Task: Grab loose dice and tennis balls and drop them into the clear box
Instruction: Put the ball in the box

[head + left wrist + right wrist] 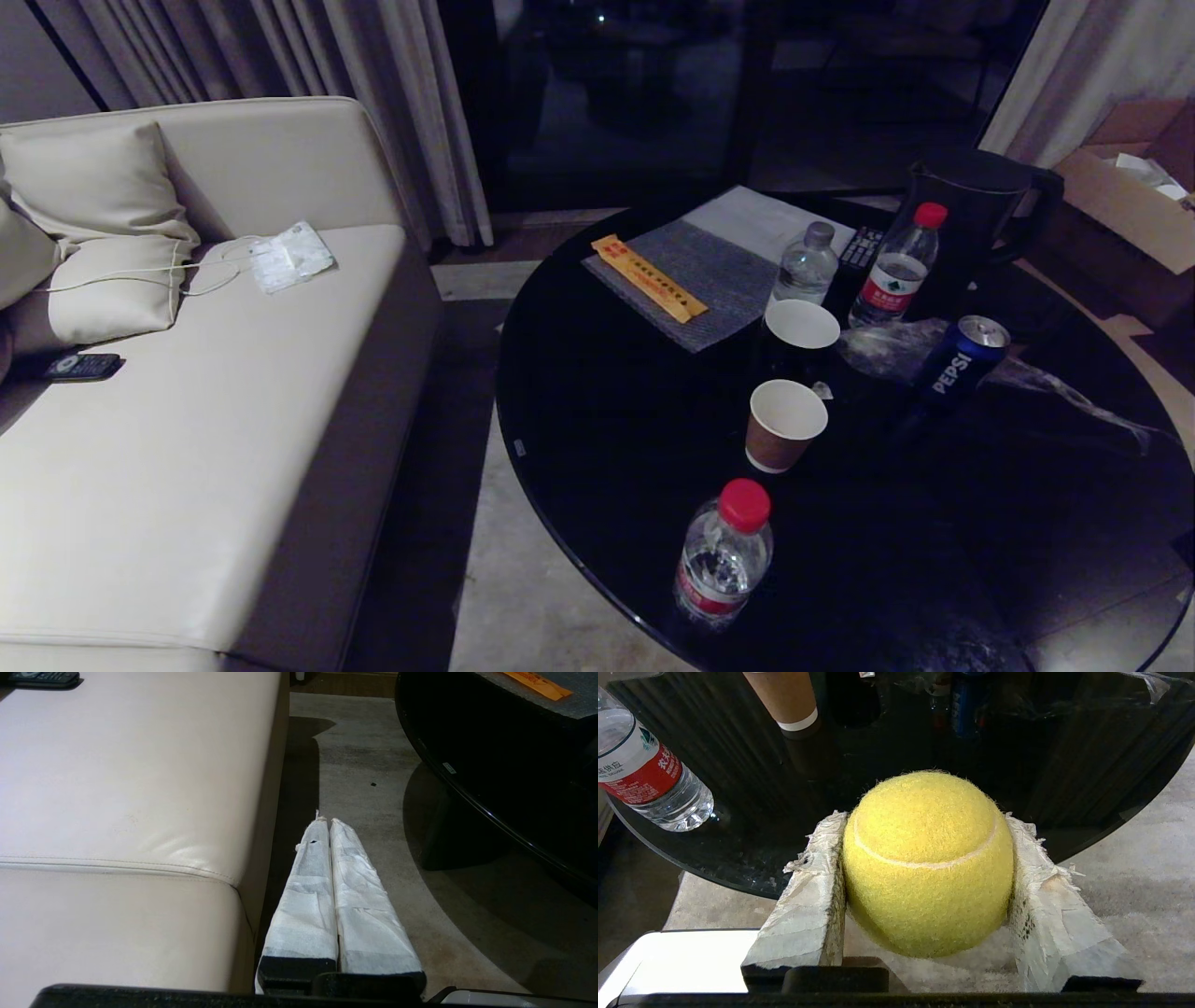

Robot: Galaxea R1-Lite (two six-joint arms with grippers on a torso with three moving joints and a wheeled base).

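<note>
the tennis ball (927,861) sits squarely between the two wrapped fingers (810,896) of the right hand (924,858), gripped on both flanks with its white seam curving across the face toward the wrist camera, so this hand is about half spread and closed on the ball. a ball has no long axis, so what the next move turns on is where the clear box lies from this hand, and that cannot be settled here: the box shows in no view. just past the ball is the rim of the round black tabletop (738,812), with a water bottle (649,779) and a brown paper cup (789,700) standing on it farther off, and pale floor (1134,868) beneath the hand (the hand appears to hang at the tabletop's near edge, off it rather than over it). the left hand (329,826) has its fingers pressed together on nothing and points down the strip of floor between the cream sofa (131,788) and the tabletop. neither arm appears in the head view, which shows bottles, cups and a pepsi can (960,359) on the tabletop; no dice and no other balls are in sight.
</note>
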